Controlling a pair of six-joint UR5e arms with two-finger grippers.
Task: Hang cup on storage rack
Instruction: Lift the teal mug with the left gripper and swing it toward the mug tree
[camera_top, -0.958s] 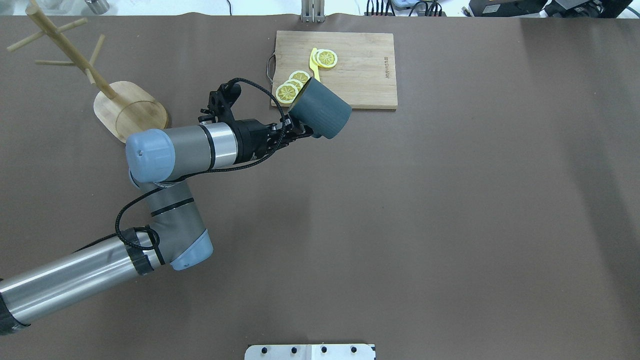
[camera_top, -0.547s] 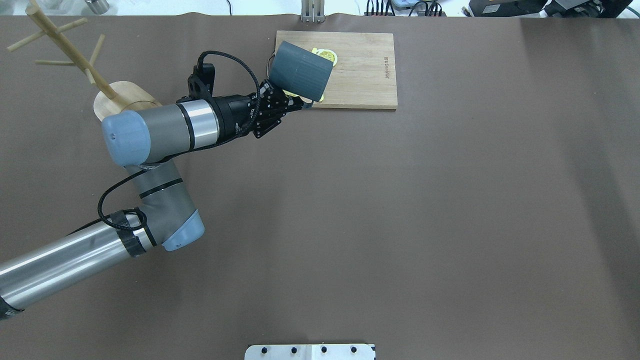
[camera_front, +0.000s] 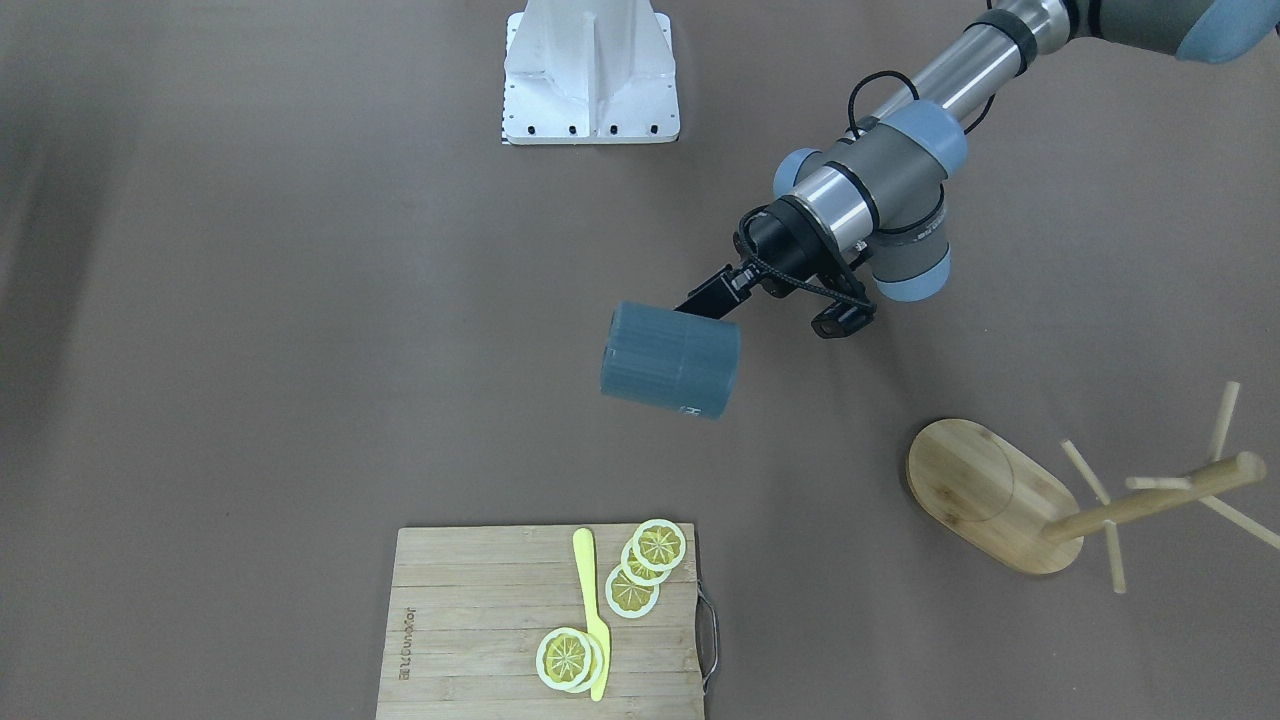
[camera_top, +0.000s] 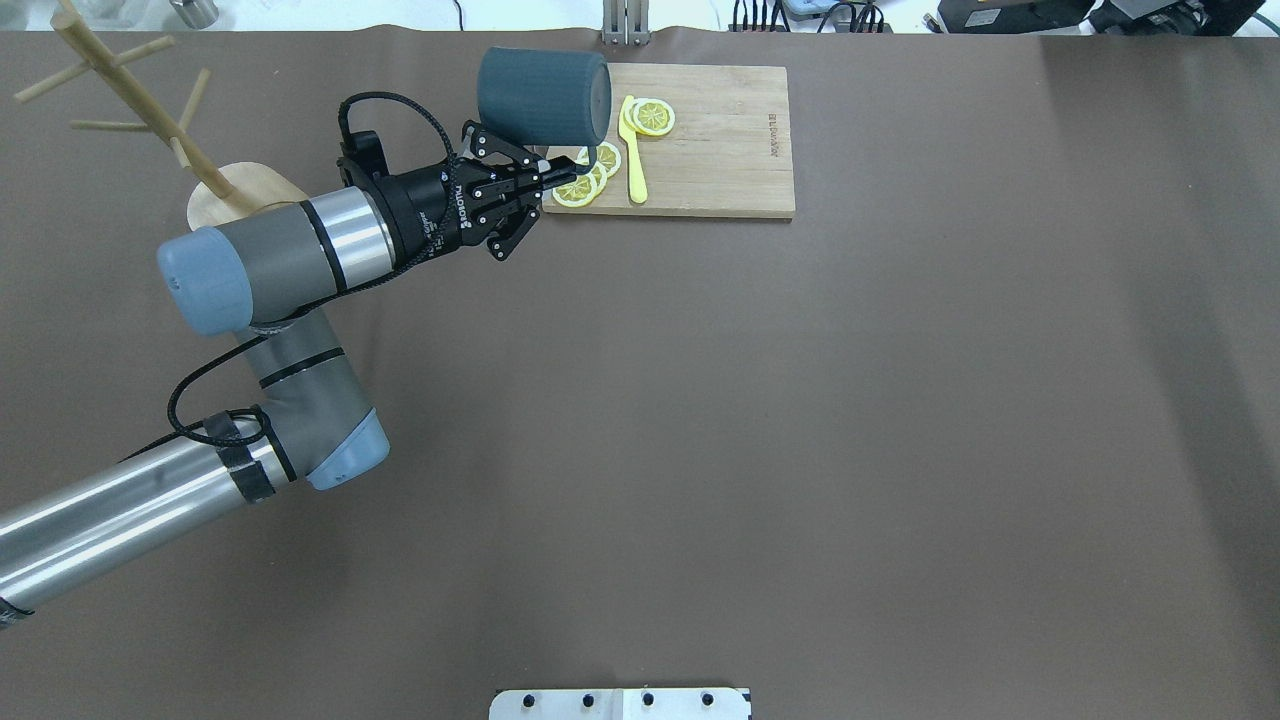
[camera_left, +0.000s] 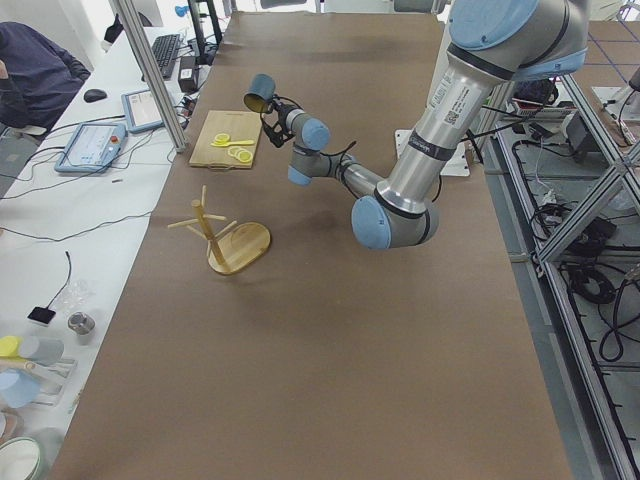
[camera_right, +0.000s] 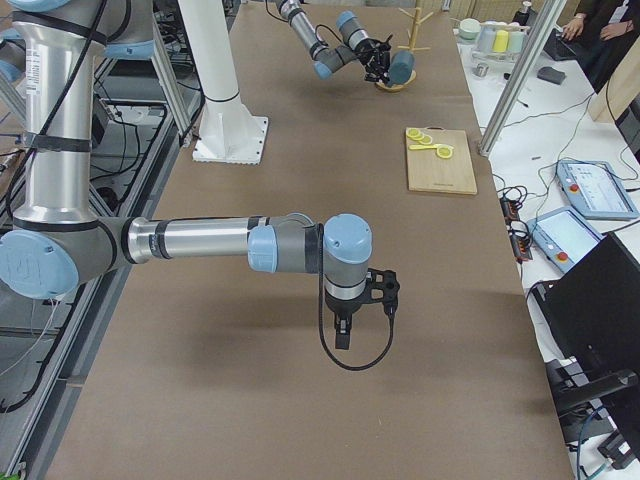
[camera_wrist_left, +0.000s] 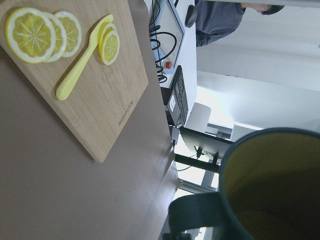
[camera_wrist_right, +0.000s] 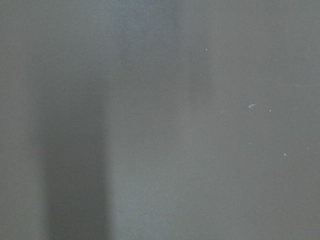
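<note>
Left gripper (camera_top: 562, 172) clamps the cup (camera_top: 543, 97) by its handle, holding it on its side in the air over the surface (camera_top: 800, 450), apart from the cutting board (camera_top: 720, 150) and well apart from the storage rack (camera_top: 132, 102).

The cup (camera_top: 540, 95) is matt and finely ribbed, the storage rack (camera_front: 975, 490) and cutting board (camera_front: 470, 600) pale smooth wood, the table cover (camera_top: 800, 400) matt brown.

cup (camera_front: 668, 360) | white "H" near its lower edge; cutting board (camera_front: 470, 600) | engraved line, too small to read
</note>
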